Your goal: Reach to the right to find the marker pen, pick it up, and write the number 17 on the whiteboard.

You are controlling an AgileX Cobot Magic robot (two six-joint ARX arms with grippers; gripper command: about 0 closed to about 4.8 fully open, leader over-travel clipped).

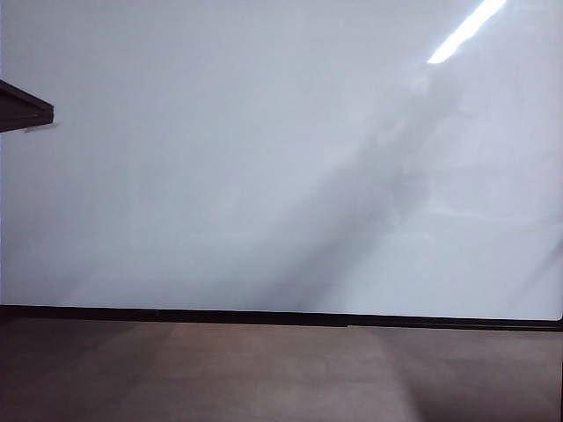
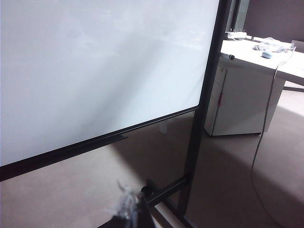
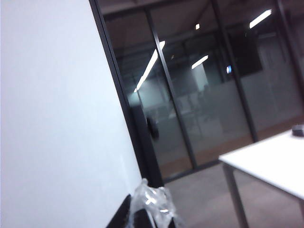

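**Marker search: pen not located, board blank**

Start at the right gripper (image 3: 152,213). Only its tip shows, at the frame edge of the right wrist view, wrapped in crinkled clear film. Its jaws are closed with nothing visibly between them. Beyond it you see the whiteboard (image 3: 52,118) edge-on, a glass partition (image 3: 199,95), and a white table (image 3: 270,161) with a small dark item (image 3: 298,130) at its far edge; it is too blurred to identify.

The left gripper (image 2: 130,209) also shows only a film-wrapped tip. You cannot tell whether its jaws are parted. Past it stand the board's black stand (image 2: 194,137), a white desk (image 2: 266,59) with clutter, and a hanging cable (image 2: 266,118).

The pen appears in no view. A small dark cylindrical thing (image 2: 231,57) lies at the desk's near edge; whether it is the marker cannot be confirmed.

Expect a marker to be light, rigid and smooth. Grip it mid-barrel, across its length, since film-covered jaws may slip.

The board is large, glossy and black-framed, reflecting a ceiling light (image 1: 466,31). No ink is visible.
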